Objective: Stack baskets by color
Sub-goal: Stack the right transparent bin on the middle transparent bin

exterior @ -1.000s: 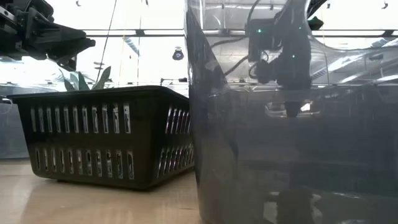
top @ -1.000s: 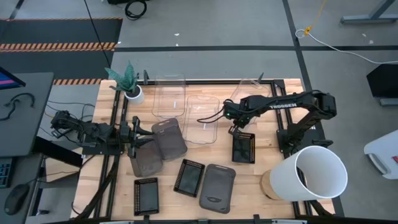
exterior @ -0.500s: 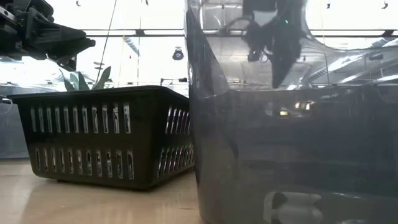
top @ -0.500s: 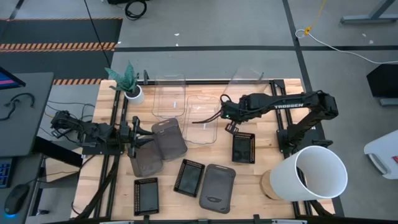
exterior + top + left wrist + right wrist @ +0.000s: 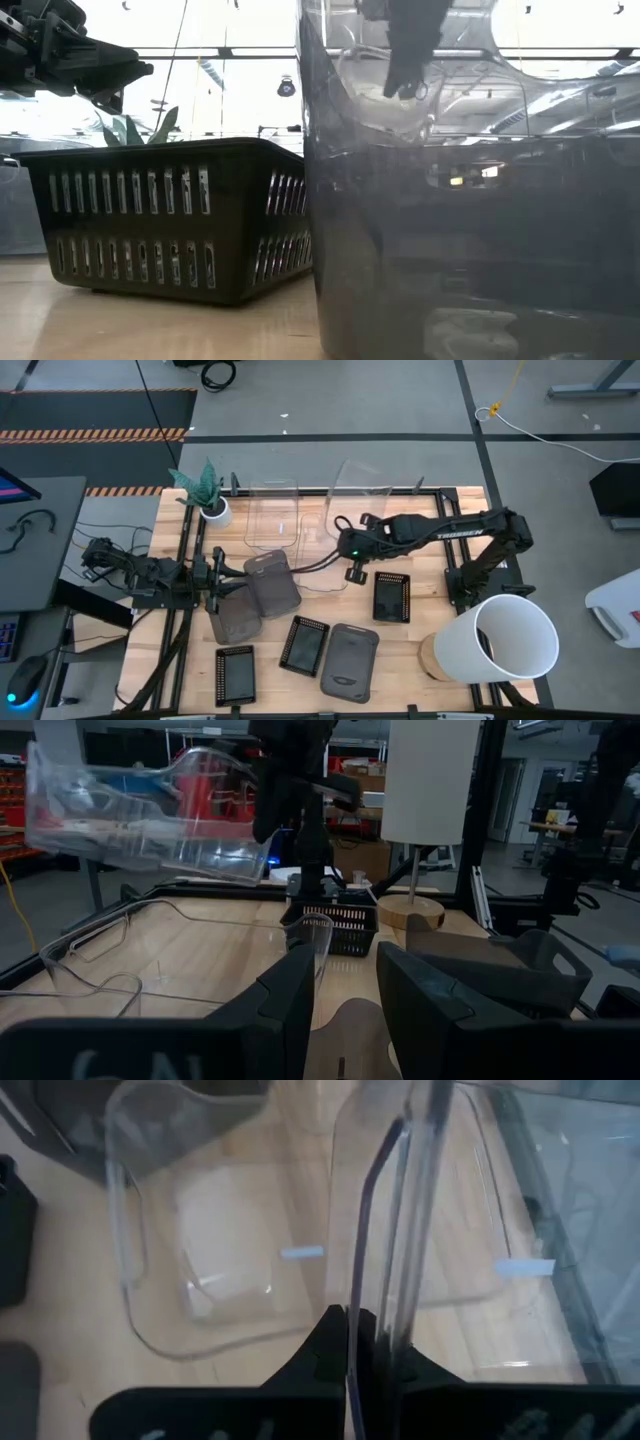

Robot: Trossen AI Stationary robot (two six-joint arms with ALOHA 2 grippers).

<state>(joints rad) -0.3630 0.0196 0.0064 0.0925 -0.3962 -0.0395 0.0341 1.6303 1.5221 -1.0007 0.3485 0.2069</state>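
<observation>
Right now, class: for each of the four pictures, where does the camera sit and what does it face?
High: overhead, facing down on both arms, right hand.
Low: tabletop level, facing black mesh basket.
Left wrist: behind left hand, facing across the table.
Right wrist: behind right hand, shut on clear basket.
Shared: high and left wrist both show that lifted clear basket.

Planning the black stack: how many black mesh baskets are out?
3 black mesh baskets: one at the left, one beside a smoky basket, one nearest the white lamp. Nested ones could be hidden.

Right gripper (image 5: 352, 556) lifts a clear basket (image 5: 358, 482) above two others (image 5: 300, 535) — lamp (image 5: 505, 640) at right.
</observation>
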